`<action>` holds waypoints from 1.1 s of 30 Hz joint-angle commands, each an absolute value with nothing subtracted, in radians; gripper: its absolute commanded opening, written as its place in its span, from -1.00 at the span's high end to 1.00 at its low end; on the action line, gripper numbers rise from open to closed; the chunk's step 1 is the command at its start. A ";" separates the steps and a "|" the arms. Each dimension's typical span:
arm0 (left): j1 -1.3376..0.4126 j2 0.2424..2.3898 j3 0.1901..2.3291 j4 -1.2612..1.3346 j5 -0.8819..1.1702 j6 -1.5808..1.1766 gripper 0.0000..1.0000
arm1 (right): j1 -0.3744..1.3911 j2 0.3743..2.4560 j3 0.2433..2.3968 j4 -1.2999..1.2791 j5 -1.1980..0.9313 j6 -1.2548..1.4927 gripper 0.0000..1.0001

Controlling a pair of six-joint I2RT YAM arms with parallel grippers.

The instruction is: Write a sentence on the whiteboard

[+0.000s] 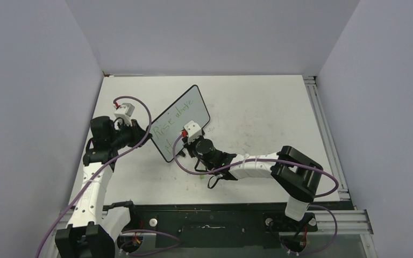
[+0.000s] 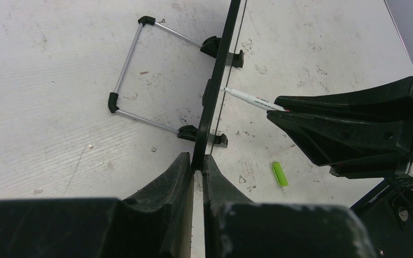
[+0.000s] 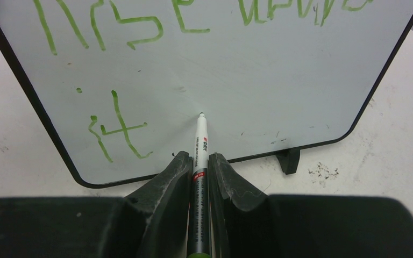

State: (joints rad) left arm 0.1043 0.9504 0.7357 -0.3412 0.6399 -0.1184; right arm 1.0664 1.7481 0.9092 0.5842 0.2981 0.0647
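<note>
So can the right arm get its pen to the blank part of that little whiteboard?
Probably yes: the right gripper holds the marker tip-first at a blank patch of the whiteboard, nothing between; the left gripper clamps its edge.

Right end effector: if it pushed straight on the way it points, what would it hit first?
The right end effector's marker would meet the whiteboard first, on bare white beside the lettering; the tip looks nearly touching.
</note>
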 commanded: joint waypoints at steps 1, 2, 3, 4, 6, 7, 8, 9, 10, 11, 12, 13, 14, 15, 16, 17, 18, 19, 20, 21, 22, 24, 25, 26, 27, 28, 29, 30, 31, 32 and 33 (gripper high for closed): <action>0.099 0.946 0.776 -0.313 0.666 -0.129 1.00 | 1.059 1.753 0.953 0.634 0.276 0.067 0.89; 0.099 0.946 0.777 -0.312 0.666 -0.129 1.00 | 1.060 1.753 0.952 0.634 0.274 0.065 0.89; 0.099 0.946 0.777 -0.312 0.666 -0.129 1.00 | 1.060 1.752 0.950 0.635 0.272 0.062 0.89; 0.099 0.947 0.777 -0.312 0.667 -0.129 1.00 | 1.061 1.750 0.948 0.636 0.270 0.060 0.89; 0.100 0.948 0.776 -0.311 0.667 -0.129 1.00 | 1.064 1.746 0.945 0.638 0.264 0.054 0.89; 0.100 0.947 0.776 -0.312 0.667 -0.129 1.00 | 1.067 1.744 0.944 0.637 0.265 0.050 0.89; 0.099 0.947 0.776 -0.312 0.666 -0.129 1.00 | 1.072 1.744 0.943 0.637 0.266 0.045 0.89; 0.099 0.946 0.776 -0.312 0.666 -0.129 1.00 | 1.078 1.744 0.943 0.636 0.267 0.041 0.89; 0.099 0.946 0.777 -0.313 0.666 -0.129 1.00 | 1.082 1.744 0.943 0.635 0.268 0.040 0.89; 0.099 0.946 0.778 -0.313 0.666 -0.129 1.00 | 1.085 1.745 0.941 0.634 0.267 0.040 0.89; 0.098 0.946 0.778 -0.313 0.667 -0.129 1.00 | 1.087 1.748 0.940 0.633 0.267 0.041 0.89; 0.099 0.945 0.777 -0.313 0.666 -0.129 1.00 | 1.090 1.750 0.938 0.632 0.269 0.042 0.89; 0.099 0.945 0.776 -0.313 0.666 -0.129 1.00 | 1.092 1.751 0.936 0.628 0.269 0.043 0.89; 0.099 0.945 0.776 -0.313 0.666 -0.129 1.00 | 1.093 1.752 0.934 0.626 0.268 0.046 0.89; 0.100 0.945 0.776 -0.313 0.666 -0.129 1.00 | 1.095 1.752 0.930 0.625 0.269 0.048 0.89; 0.100 0.945 0.775 -0.313 0.666 -0.129 1.00 | 1.097 1.751 0.926 0.623 0.270 0.050 0.89; 0.099 0.945 0.776 -0.312 0.666 -0.129 1.00 | 1.098 1.751 0.922 0.622 0.271 0.052 0.89; 0.099 0.945 0.776 -0.313 0.666 -0.129 1.00 | 1.099 1.751 0.920 0.621 0.272 0.053 0.89; 0.099 0.944 0.776 -0.313 0.667 -0.129 1.00 | 1.100 1.752 0.918 0.619 0.274 0.055 0.89; 0.098 0.943 0.776 -0.313 0.667 -0.129 1.00 | 1.100 1.754 0.916 0.617 0.275 0.056 0.89; 0.099 0.943 0.775 -0.313 0.666 -0.129 1.00 | 1.100 1.757 0.915 0.616 0.277 0.057 0.89; 0.099 0.943 0.776 -0.313 0.666 -0.129 1.00 | 1.100 1.763 0.914 0.614 0.280 0.058 0.89; 0.100 0.943 0.775 -0.312 0.665 -0.129 1.00 | 1.100 1.767 0.915 0.613 0.281 0.059 0.89; 0.100 0.943 0.775 -0.313 0.664 -0.129 1.00 | 1.100 1.769 0.915 0.611 0.281 0.060 0.89; 0.101 0.943 0.775 -0.313 0.664 -0.129 1.00 | 1.099 1.770 0.914 0.610 0.283 0.061 0.89; 0.100 0.945 0.776 -0.313 0.665 -0.129 1.00 | 1.099 1.771 0.913 0.610 0.284 0.062 0.89; 0.099 0.945 0.775 -0.313 0.665 -0.129 1.00 | 1.100 1.772 0.911 0.608 0.287 0.063 0.89; 0.100 0.945 0.775 -0.313 0.665 -0.129 1.00 | 1.100 1.774 0.909 0.608 0.288 0.064 0.89; 0.100 0.945 0.776 -0.313 0.665 -0.129 1.00 | 1.100 1.775 0.907 0.606 0.289 0.064 0.89; 0.100 0.945 0.776 -0.313 0.664 -0.129 1.00 | 1.100 1.775 0.906 0.605 0.291 0.065 0.89; 0.099 0.945 0.776 -0.313 0.664 -0.129 1.00 | 1.100 1.776 0.903 0.605 0.292 0.066 0.89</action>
